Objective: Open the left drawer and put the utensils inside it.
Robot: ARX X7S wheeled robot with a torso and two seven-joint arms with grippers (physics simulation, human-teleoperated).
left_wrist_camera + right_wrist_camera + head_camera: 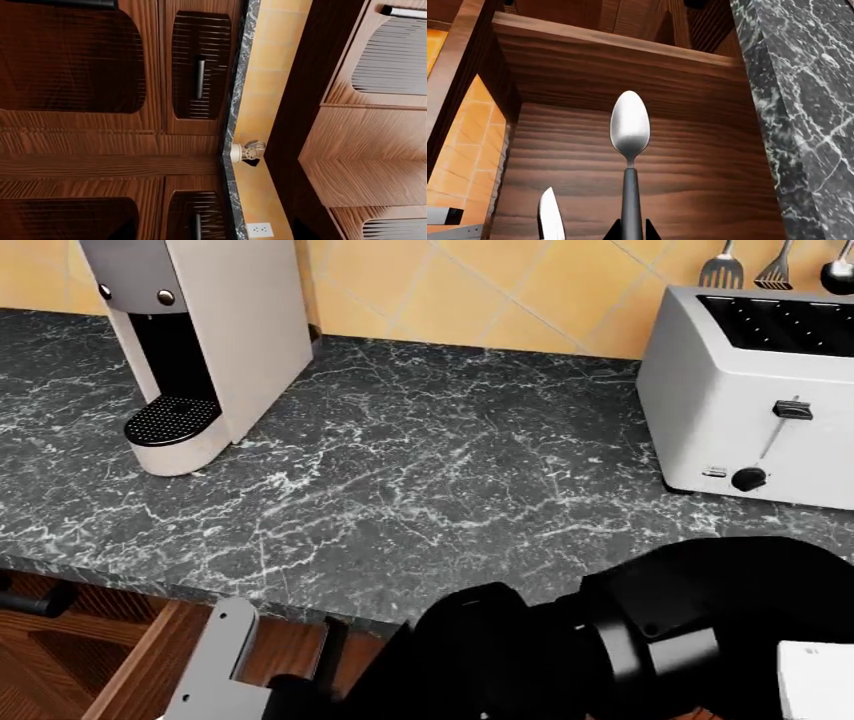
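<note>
- The left drawer (640, 165) stands pulled open beneath the marble tabletop (441, 480); its plain wood-plank inside fills the right wrist view.
- A spoon (630, 131) with a silver bowl and dark handle is held over the open drawer, bowl pointing away from the camera.
- The right gripper (630, 235) shows only as dark tips at the handle's base, its jaws clamped on the spoon.
- A pale pointed blade (551, 216) lies on the drawer floor beside the spoon.
- The left gripper shows only as dark fingertips at the bottom edge of its wrist view; its wrist camera faces cabinet doors (200, 65).
- A coffee machine (207, 330) and toaster (761, 380) stand well apart on the tabletop.
</note>
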